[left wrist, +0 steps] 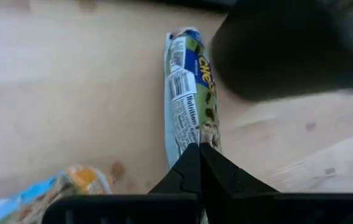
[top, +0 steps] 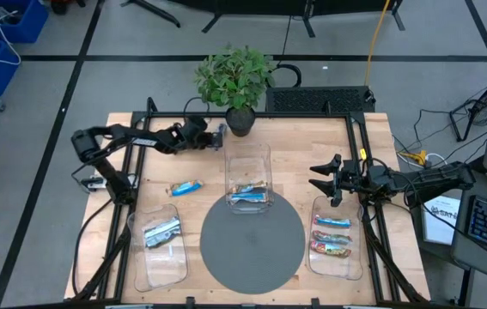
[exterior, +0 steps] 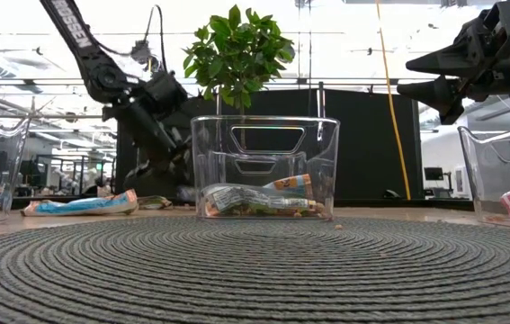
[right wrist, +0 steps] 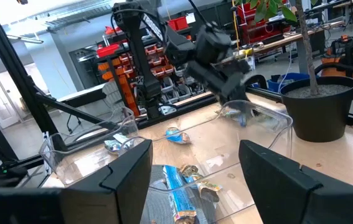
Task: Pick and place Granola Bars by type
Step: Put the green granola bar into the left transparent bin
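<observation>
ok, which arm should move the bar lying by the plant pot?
Left. The left gripper is already shut on that bar beside the plant pot. The right gripper hangs open above the right tray, far off.

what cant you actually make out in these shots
- Left gripper: jaws shut on the end of a granola bar; the fingers hide that end in the left wrist view.
- Bars in the centre tray: types unclear in the low view, overlapping behind glare.
- Left tray: its bars are too small in the high view.
</observation>
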